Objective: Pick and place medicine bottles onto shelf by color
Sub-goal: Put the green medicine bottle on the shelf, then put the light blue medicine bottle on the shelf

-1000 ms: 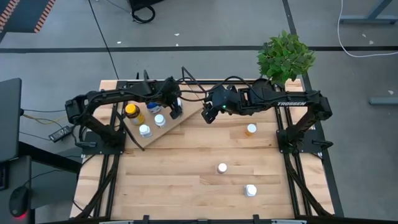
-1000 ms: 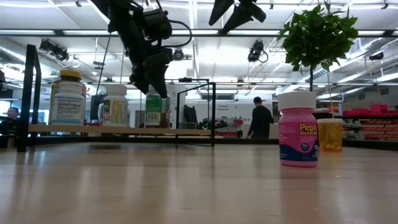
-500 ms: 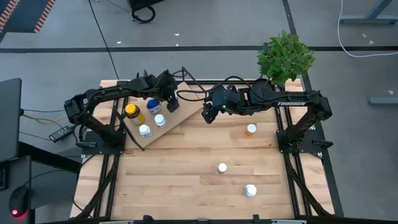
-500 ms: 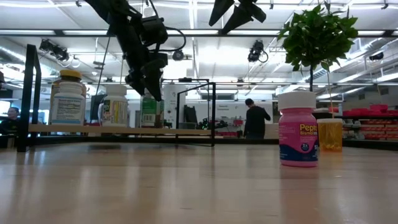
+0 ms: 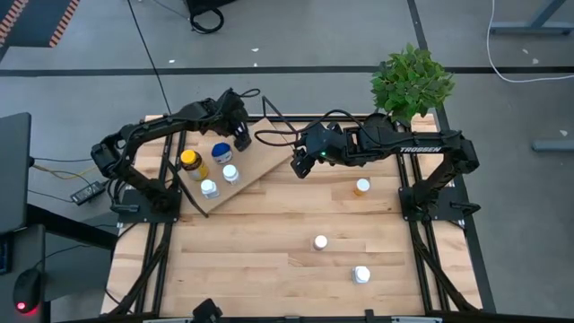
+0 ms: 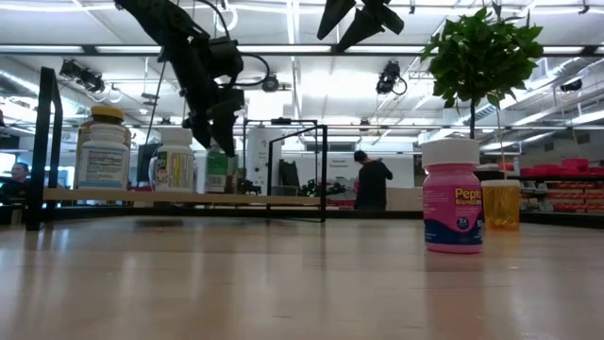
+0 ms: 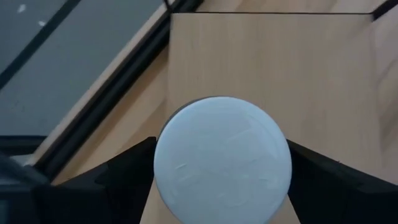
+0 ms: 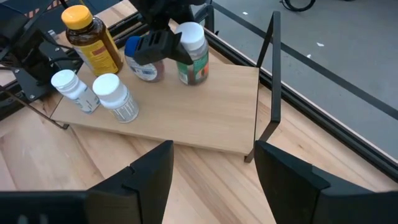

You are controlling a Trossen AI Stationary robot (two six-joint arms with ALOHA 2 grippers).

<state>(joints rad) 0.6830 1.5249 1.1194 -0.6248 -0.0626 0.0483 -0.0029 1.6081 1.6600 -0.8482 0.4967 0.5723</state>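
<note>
Gripping a white-capped green-label bottle (image 8: 191, 52) on the shelf (image 8: 205, 118) beside the blue bottle (image 8: 144, 62), left tool (image 8: 163, 43), right tool (image 8: 211, 171) spread, empty, over the worktop (image 5: 269, 260).

shelf (image 8: 186, 118) pale wood, black wire frame | amber bottle (image 8: 92, 38) – yellow cap | blue bottle (image 8: 144, 62) | green-labelled bottle (image 8: 191, 55), white cap | pink bottle (image 6: 452, 196) – white cap | orange bottle (image 5: 361, 187) | plant (image 5: 412, 82) bright green | left gripper (image 8: 163, 45) black
</note>
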